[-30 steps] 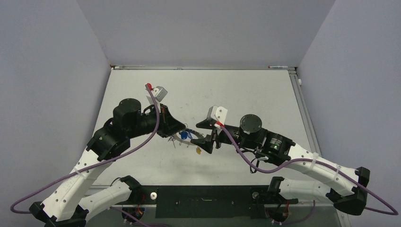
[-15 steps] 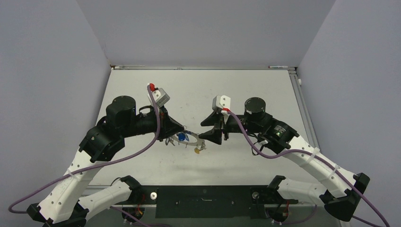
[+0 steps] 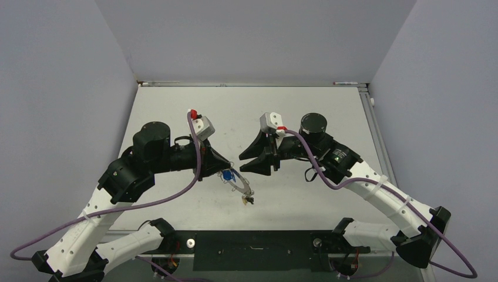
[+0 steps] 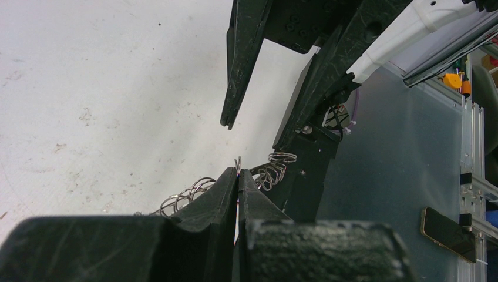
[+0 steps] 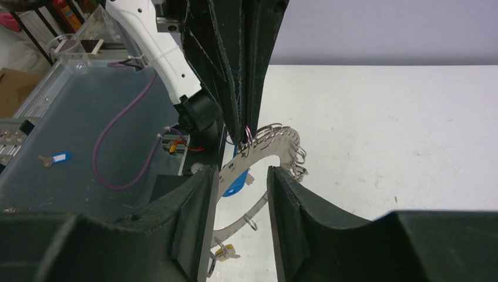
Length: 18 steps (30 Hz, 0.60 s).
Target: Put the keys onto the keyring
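The keyring is a flat silvery hoop with small split rings along its edge. My left gripper is shut on its rim and holds it above the table. It is also visible in the top view, with the keyring hanging below it. A blue-headed key and a yellow-headed key hang from the hoop. My right gripper faces the hoop with its jaws apart and nothing gripped. The hoop's lower arc shows through the gap. Another key is visible off the table's side.
The white tabletop spreads behind both arms, with grey walls on three sides. The black base plate lies along the near edge. A clear bin and a tagged key sit off the table's side.
My right gripper has turned, its jaws narrowing. The left arm has shifted, and the hoop now hangs tilted with the yellow key lowest.
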Tool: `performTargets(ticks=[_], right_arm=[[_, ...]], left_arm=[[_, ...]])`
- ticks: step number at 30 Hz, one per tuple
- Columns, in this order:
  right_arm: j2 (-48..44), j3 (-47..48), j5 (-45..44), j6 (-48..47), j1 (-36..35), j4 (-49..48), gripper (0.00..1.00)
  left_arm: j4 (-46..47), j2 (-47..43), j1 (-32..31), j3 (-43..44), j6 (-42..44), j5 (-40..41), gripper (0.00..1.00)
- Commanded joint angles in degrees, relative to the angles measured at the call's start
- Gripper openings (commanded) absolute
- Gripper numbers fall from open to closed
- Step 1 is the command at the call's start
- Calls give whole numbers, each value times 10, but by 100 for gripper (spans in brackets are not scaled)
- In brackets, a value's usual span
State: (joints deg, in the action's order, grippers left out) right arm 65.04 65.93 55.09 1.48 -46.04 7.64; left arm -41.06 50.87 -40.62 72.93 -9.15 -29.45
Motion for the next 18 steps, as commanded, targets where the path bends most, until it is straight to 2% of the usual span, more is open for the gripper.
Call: performTargets(ticks=[1, 18], right_arm=[[5, -4, 25, 26, 4, -90, 37], [34, -8, 36, 40, -3, -121, 25]], left_arm=[[27, -4, -6, 18, 10, -14, 0], [39, 0, -11, 21, 6, -32, 0]])
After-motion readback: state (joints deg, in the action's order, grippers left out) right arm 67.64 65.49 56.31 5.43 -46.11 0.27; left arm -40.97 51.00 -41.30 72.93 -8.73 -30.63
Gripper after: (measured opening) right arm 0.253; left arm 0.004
